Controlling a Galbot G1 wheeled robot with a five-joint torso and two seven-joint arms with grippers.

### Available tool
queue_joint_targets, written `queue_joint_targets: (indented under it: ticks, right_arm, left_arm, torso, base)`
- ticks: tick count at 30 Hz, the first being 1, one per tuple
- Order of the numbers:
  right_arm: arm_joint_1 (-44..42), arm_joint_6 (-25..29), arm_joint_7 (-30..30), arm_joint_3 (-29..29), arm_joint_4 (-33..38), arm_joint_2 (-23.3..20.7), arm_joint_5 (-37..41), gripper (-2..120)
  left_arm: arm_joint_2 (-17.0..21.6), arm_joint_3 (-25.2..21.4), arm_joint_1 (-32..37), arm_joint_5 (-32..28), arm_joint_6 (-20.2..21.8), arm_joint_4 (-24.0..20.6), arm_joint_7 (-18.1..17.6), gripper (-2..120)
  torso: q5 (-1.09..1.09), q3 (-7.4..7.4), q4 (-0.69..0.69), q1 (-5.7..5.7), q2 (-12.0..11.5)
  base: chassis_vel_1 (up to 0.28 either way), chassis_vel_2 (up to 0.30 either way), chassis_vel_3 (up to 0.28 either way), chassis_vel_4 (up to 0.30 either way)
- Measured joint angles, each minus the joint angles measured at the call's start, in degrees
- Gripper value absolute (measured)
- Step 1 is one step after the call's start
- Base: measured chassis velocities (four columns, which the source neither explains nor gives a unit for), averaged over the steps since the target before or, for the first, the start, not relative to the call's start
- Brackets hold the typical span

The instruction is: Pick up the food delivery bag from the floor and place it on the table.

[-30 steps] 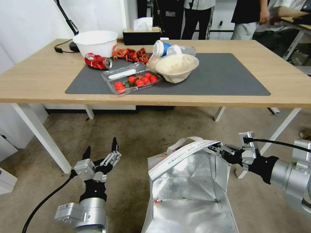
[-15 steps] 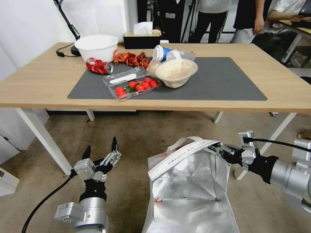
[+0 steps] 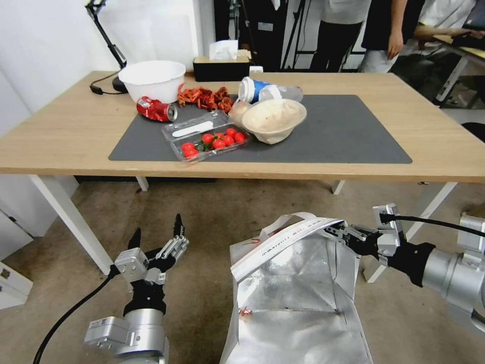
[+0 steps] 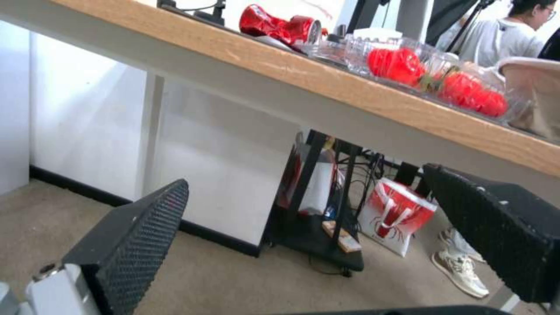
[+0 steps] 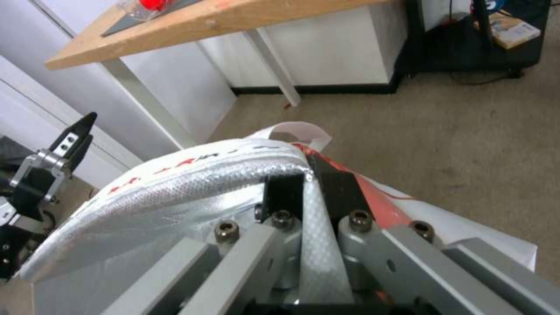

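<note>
The food delivery bag (image 3: 293,298) stands open below the table's front edge, showing its silver foil lining, with a white strap along its rim; its bottom runs off the head view. My right gripper (image 3: 337,233) is shut on the white strap (image 5: 312,205) at the bag's right upper edge. Left of the bag, my left gripper (image 3: 157,237) hangs open over the floor (image 3: 227,212) with nothing between its black pads (image 4: 134,236). The table (image 3: 65,131) with its dark grey mat (image 3: 348,131) lies ahead and higher.
On the table sit a white bowl (image 3: 151,80), a crushed red can (image 3: 155,109), a clear box of tomatoes (image 3: 207,136), a beige bowl (image 3: 274,119) and a bottle (image 3: 268,91). White table legs (image 3: 70,222) flank the bag. People stand behind the table.
The table has slid lower in the head view, so the camera has moved. Both grippers and the bag keep their places in the picture; the right gripper stays shut on the strap.
</note>
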Motion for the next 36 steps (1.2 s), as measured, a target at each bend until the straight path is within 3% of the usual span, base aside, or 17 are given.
queue_joint_targets:
  ticks: [36]
  right_arm:
    - [0.09, -0.07, 0.11, -0.24, -0.05, -0.27, -0.11, 0]
  left_arm:
    - [0.20, -0.01, 0.04, -0.13, -0.01, -0.21, 0.01, 100]
  torso:
    - [0.00, 4.93, 0.00, 3.24, 8.18]
  base:
    - [0.000, 0.000, 0.000, 0.000]
